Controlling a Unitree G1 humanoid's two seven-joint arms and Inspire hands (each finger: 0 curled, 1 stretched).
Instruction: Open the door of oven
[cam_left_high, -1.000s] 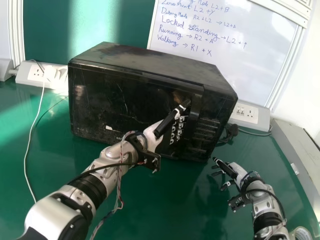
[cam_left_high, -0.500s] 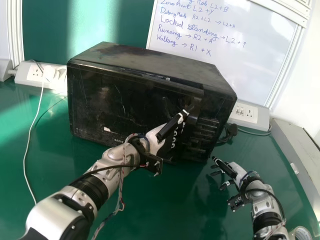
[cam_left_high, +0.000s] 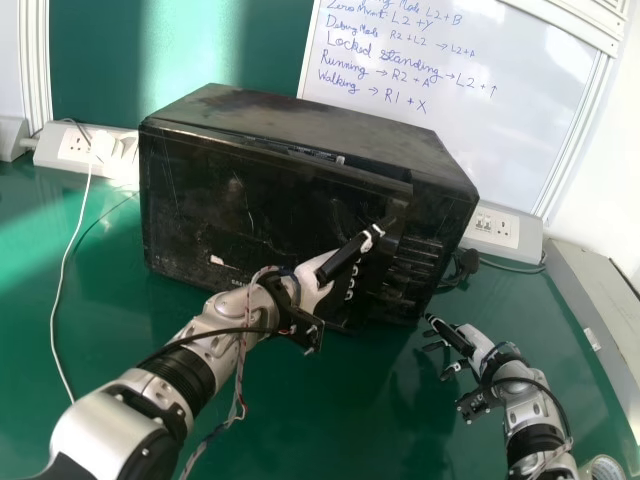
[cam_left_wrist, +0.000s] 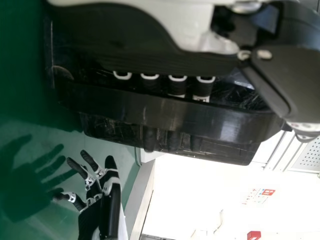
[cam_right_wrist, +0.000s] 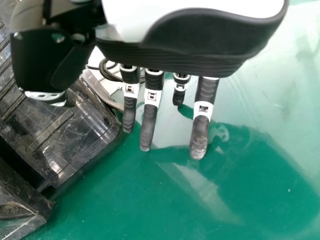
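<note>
Oven: on the green table (cam_left_high: 300, 405), mid scene, toward the far side; the dark box (cam_left_high: 235, 118) sits upright w/ its front facing the robot.
Door: ajar (cam_left_high: 250, 210). A thin gap runs along its top edge, widest toward the R, and its R edge stands proud of the control panel (cam_left_high: 415, 262). Looks hinged on the L.
Handle: upright bar (cam_left_wrist: 165, 115) at the door's R edge, w/ the L hand (cam_left_high: 308, 283) just L of it.
L hand fingers: fairly straight, tucked behind the handle (cam_left_wrist: 150, 84); not a full wrap AFAICT. Thumb lies in front of the door, extended.
R hand: near R of the oven, over the table (cam_left_high: 478, 345), apart from the door. Fingers wide and relaxed (cam_right_wrist: 150, 122), holding nothing.
Progress: early-to-mid, I'd say. Done: L hand at the handle, door off its catch. Left: most of the swing, so the inside is reachable.
Next: prob. draw the handle toward the robot & round to the L, fingers kept behind the bar.
Risk: straight fingers might slip off the bar; a hard tug could also drag the oven on the table.
Backdrop: whiteboard (cam_left_high: 460, 130) far R, socket block (cam_left_high: 505, 238) by the oven's R side, white cable (cam_left_high: 62, 270) at L.
</note>
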